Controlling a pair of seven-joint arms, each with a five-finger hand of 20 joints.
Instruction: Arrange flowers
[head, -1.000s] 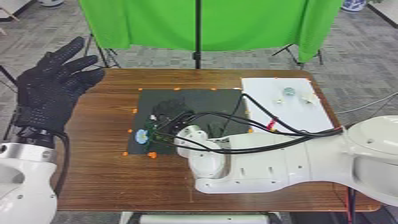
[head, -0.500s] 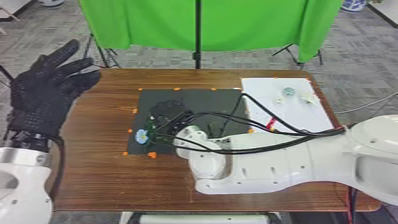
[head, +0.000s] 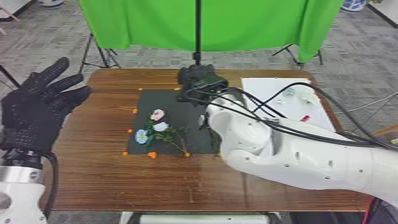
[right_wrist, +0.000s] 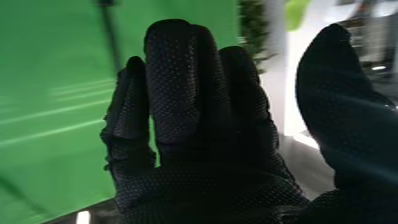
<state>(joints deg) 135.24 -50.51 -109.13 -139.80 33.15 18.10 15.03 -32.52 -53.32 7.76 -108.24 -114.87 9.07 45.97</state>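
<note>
In the head view, the right hand is over the far edge of the dark mat; in the right wrist view that hand has straight fingers and holds nothing. A pink flower, a white flower and a blue flower lie close together on the mat's left part, their green stems spreading toward its near edge. The left hand is raised off the table's left side, fingers extended, apart from the flowers.
A white sheet with small pale items lies on the right of the brown table. Orange markers edge the mat. Black cables run along the right arm. A green curtain hangs behind.
The right hand has moved from over the flowers to the mat's far edge, uncovering the pink and white flowers. The left hand has shifted a little left and lower.
</note>
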